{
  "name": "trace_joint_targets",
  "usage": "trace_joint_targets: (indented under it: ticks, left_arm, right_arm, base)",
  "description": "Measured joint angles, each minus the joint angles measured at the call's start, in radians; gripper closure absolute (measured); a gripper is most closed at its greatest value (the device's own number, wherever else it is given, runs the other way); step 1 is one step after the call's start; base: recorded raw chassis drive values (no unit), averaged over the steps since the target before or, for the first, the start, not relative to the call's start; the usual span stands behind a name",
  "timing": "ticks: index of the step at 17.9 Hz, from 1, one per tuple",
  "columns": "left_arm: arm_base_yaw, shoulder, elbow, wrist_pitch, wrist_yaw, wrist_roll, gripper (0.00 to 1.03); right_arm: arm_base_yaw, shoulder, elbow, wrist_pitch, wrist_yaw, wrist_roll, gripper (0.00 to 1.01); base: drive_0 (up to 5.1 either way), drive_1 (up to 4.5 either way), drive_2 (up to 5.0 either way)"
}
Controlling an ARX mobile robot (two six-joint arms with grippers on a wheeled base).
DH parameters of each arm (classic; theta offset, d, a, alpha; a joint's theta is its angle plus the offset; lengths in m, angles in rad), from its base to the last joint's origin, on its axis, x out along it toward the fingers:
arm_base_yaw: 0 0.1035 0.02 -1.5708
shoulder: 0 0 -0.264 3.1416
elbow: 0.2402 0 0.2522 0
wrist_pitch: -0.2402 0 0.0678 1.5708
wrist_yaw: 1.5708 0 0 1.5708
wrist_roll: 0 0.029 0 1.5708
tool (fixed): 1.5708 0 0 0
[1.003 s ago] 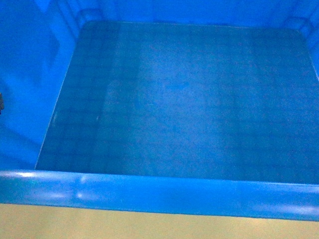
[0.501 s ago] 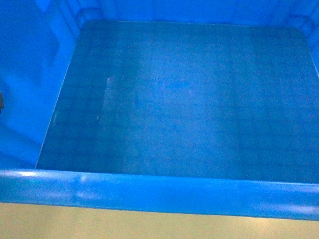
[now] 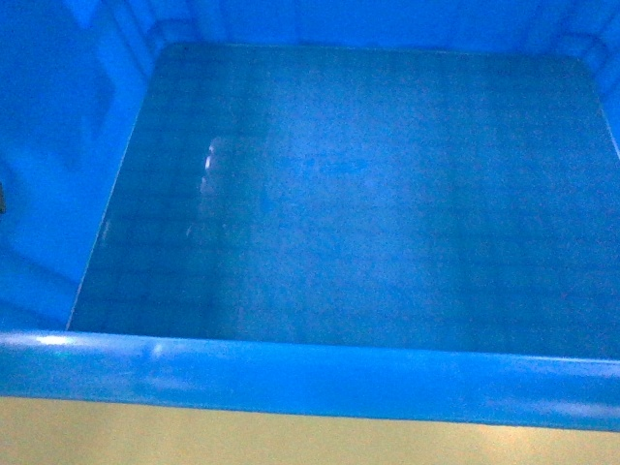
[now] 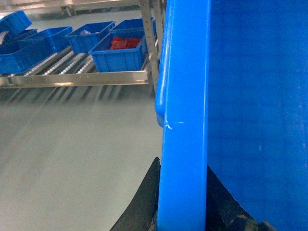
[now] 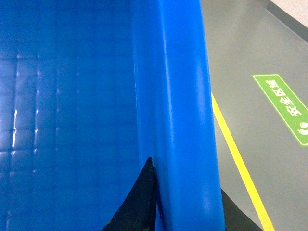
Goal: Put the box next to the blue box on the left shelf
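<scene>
The box (image 3: pixel 349 194) is riding off the floor between both arms, left gripper (image 4: pixel 182 202) and right gripper (image 5: pixel 185 202) each pinching a side rim, and is needing level, matched travel toward the left shelf (image 4: pixel 72 77), beside the blue box (image 4: pixel 118 55).

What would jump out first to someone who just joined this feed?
The big blue box swamps the head view, its gridded floor empty. In each wrist view a dark end effector, left and right, straddles a side rim, one finger inside and one outside. Past the left rim, smaller blue bins sit on a roller shelf; on the right, a yellow floor line runs by.
</scene>
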Motion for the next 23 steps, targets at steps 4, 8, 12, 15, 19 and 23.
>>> trace_joint_targets:
  ticks: [4, 8, 12, 15, 19, 23]
  left_arm:
    - [0.0, 0.0, 0.0, 0.004, 0.0, 0.0, 0.9]
    - [0.0, 0.0, 0.0, 0.004, 0.0, 0.0, 0.9]
    - [0.0, 0.0, 0.0, 0.002, -0.001, 0.0, 0.9]
    - [0.0, 0.0, 0.0, 0.003, -0.001, -0.001, 0.9]
    - [0.0, 0.0, 0.0, 0.002, -0.002, 0.0, 0.9]
    - [0.0, 0.0, 0.0, 0.001, -0.001, 0.0, 0.9]
  right_arm:
    - [0.0, 0.001, 0.0, 0.002, 0.0, 0.002, 0.86]
    - [0.0, 0.001, 0.0, 0.002, 0.0, 0.001, 0.86]
    - [0.0, 0.0, 0.0, 0.0, 0.0, 0.0, 0.86]
    - [0.0, 0.0, 0.0, 0.001, 0.0, 0.0, 0.86]
    - [0.0, 0.0, 0.0, 0.0, 0.0, 0.0, 0.86]
    - [0.0, 0.0, 0.0, 0.0, 0.001, -0.001, 0.85]
  base:
    - [0.0, 4.16, -4.2]
    - [0.0, 4.24, -4.2]
    - [0.0, 4.19, -4.2]
    - [0.0, 4.21, -4.2]
    - [0.0, 4.23, -4.2]
    - [0.0, 4.21, -4.2]
